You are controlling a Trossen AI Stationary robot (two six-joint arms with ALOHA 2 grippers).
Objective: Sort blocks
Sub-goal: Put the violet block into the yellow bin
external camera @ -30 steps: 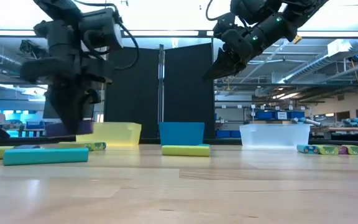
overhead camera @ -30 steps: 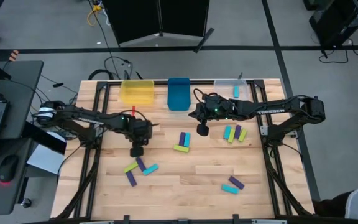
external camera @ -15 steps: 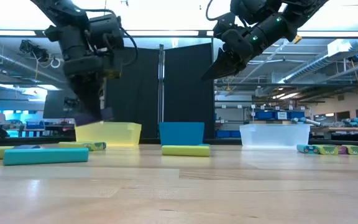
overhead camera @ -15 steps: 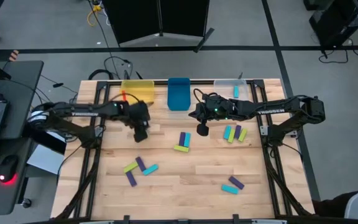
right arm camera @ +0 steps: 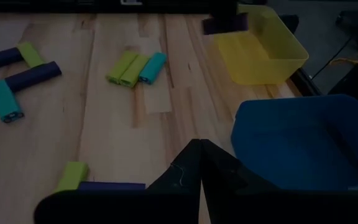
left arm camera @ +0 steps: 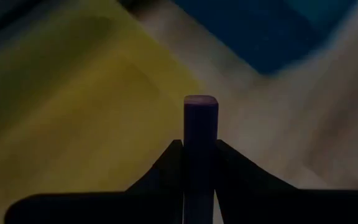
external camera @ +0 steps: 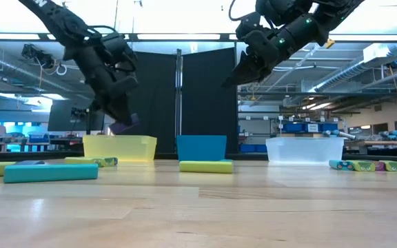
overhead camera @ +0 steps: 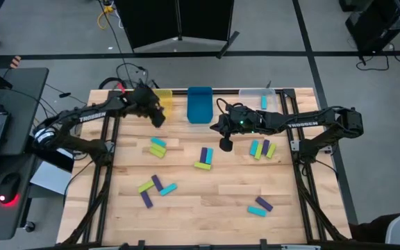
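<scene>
White "TROSSEN" lettering runs along the right arm [overhead camera: 304, 123].

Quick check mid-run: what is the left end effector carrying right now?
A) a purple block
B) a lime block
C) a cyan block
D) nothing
A: the left wrist view shows a purple block clamped between the fingers of the left end effector, held over the yellow bin, and the low view shows the same purple block above that bin.
</scene>
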